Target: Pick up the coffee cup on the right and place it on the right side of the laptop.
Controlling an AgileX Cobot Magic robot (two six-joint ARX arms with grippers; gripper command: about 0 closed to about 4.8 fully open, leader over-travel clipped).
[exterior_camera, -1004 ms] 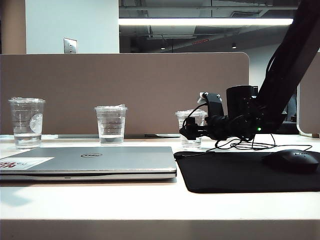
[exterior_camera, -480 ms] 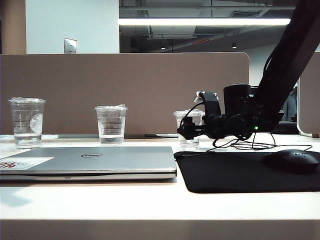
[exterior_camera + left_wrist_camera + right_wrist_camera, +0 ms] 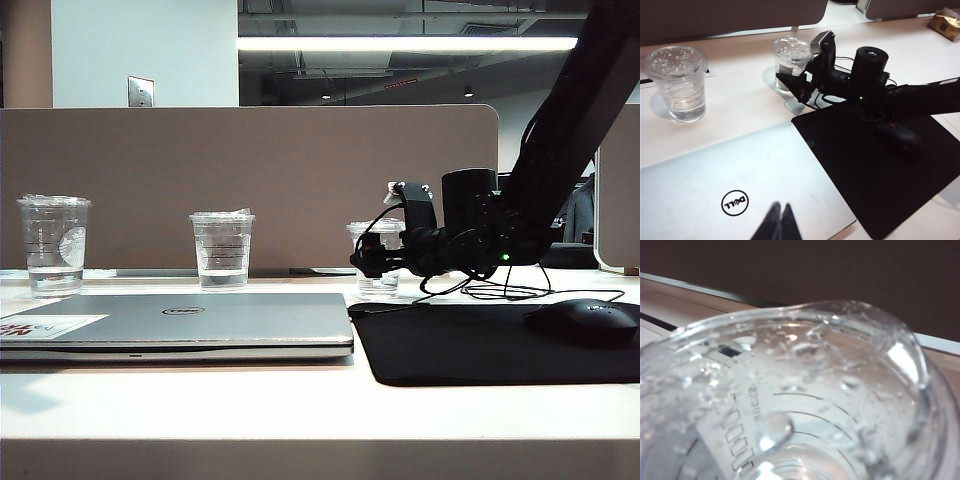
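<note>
Working left to right: your left hand (image 3: 779, 225) is hanging above the closed laptop (image 3: 190, 322) with its fingers pressed together, idle. Past the laptop's right edge, the coffee cup (image 3: 376, 258) is standing upright on the table (image 3: 300, 400) behind the black mouse pad (image 3: 500, 345). Your right hand (image 3: 799, 84) is sitting at it with fingers spread wide, the cup filling the wrist view (no squeeze visible). Expect thin, crushable plastic, slick with droplets, water sloshing inside. You are best gripping mid-wall below the crinkly lid, gently, keeping it upright.
</note>
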